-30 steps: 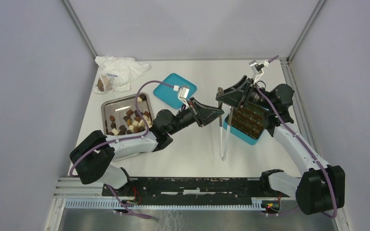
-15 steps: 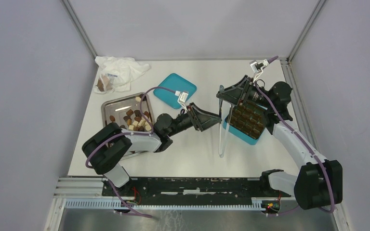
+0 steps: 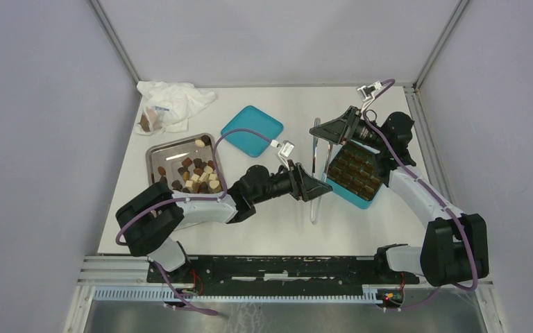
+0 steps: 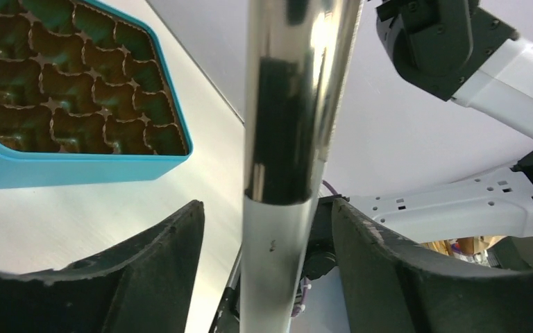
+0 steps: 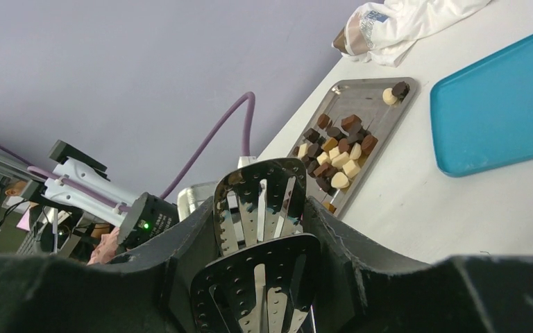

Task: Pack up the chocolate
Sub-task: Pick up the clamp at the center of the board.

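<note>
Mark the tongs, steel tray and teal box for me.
tongs (image 4: pixel 288 139): left wrist view, on the shiny shaft.
steel tray (image 3: pixel 166 156): top external view, bare floor near its far corner.
teal box (image 4: pixel 76 170): left wrist view, on its outer wall.

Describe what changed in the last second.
The left gripper swung right and nearer; its open jaws now straddle the long steel tongs, held by the right gripper. The steel tray of chocolate pieces, teal divided box and teal lid stayed put.
</note>
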Action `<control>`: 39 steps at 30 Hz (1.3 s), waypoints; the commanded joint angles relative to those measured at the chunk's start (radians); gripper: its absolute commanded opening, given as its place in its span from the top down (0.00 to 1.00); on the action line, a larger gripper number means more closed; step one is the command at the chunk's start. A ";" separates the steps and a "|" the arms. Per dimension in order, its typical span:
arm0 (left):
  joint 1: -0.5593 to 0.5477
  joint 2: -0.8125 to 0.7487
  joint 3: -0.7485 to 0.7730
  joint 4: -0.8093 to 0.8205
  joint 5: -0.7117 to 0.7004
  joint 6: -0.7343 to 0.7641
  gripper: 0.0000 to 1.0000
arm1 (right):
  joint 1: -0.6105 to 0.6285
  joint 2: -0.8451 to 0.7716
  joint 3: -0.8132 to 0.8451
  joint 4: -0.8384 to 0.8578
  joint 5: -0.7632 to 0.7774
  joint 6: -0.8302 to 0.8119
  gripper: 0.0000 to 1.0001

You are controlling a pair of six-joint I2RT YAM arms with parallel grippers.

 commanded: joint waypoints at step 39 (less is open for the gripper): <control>-0.091 -0.134 0.270 -0.601 -0.500 0.382 0.77 | -0.094 -0.236 0.000 -0.559 0.178 -0.666 0.20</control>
